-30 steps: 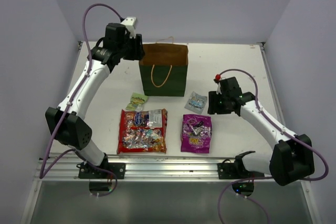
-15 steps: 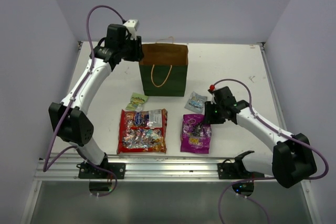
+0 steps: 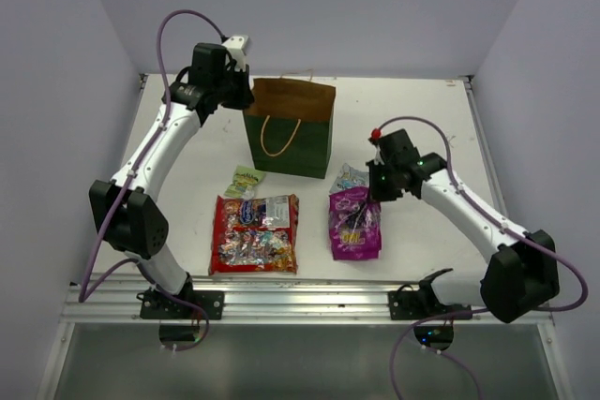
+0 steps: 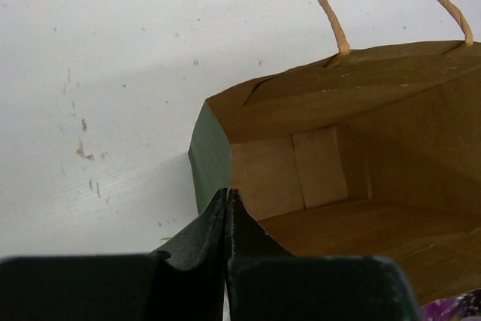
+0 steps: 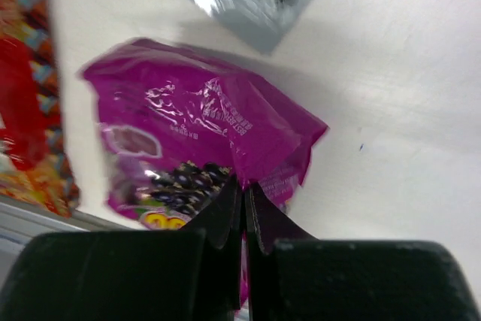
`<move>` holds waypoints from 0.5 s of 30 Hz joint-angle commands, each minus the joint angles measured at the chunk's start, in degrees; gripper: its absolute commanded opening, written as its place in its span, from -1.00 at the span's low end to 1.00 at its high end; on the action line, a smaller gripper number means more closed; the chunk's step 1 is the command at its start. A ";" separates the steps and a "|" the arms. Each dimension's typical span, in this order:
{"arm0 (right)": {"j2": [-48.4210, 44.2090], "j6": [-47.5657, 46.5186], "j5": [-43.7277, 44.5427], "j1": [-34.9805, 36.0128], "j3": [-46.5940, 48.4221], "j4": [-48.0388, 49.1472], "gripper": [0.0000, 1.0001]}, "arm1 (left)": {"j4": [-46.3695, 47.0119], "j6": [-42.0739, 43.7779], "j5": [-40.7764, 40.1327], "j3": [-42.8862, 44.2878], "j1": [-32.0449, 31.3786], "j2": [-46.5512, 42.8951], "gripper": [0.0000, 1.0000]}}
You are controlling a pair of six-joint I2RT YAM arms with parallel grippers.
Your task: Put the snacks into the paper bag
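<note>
top external view: left gripper (image 3: 246, 98) fingers are pinched closed on the left rim corner of the paper bag (image 3: 295, 147). right gripper (image 3: 373, 192) clamps the purple bag (image 3: 354, 224) by its top edge, front-right of the paper bag, near the grey-blue packet (image 3: 351, 175).

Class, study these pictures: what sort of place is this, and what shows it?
Probably a robotics lab test cell: a left arm and right arm bolted to a metal rail, a white table boxed in by plain walls, and a paper bag staged with snacks.
</note>
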 commanded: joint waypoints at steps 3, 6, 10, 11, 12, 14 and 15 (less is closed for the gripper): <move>-0.46 -4.66 13.17 -0.10 30.54 -11.32 -1.00 | 1.92 0.77 1.58 0.61 0.50 0.79 -1.00; 3.93 -6.86 16.87 -0.01 44.09 -13.18 -1.00 | 1.48 0.59 1.31 0.78 0.50 0.70 -1.00; 9.38 -11.42 21.62 0.07 56.44 -10.90 -1.00 | -0.10 -0.55 0.61 1.31 0.41 0.35 -1.00; 11.39 -12.40 22.84 0.07 59.51 -8.46 -1.00 | -0.27 -0.81 0.43 1.05 0.50 0.26 -1.00; 12.46 -13.19 23.12 0.07 61.28 -7.39 -1.00 | -0.36 -1.25 0.43 1.05 0.41 0.09 -1.00; 16.48 -14.69 22.25 0.07 67.14 -4.93 -1.00 | -0.63 -1.60 0.26 0.96 0.41 -0.09 -1.00; 17.73 -14.86 21.89 0.07 69.36 -4.40 -1.00 | -0.80 -1.95 0.26 0.96 0.41 -0.18 -1.00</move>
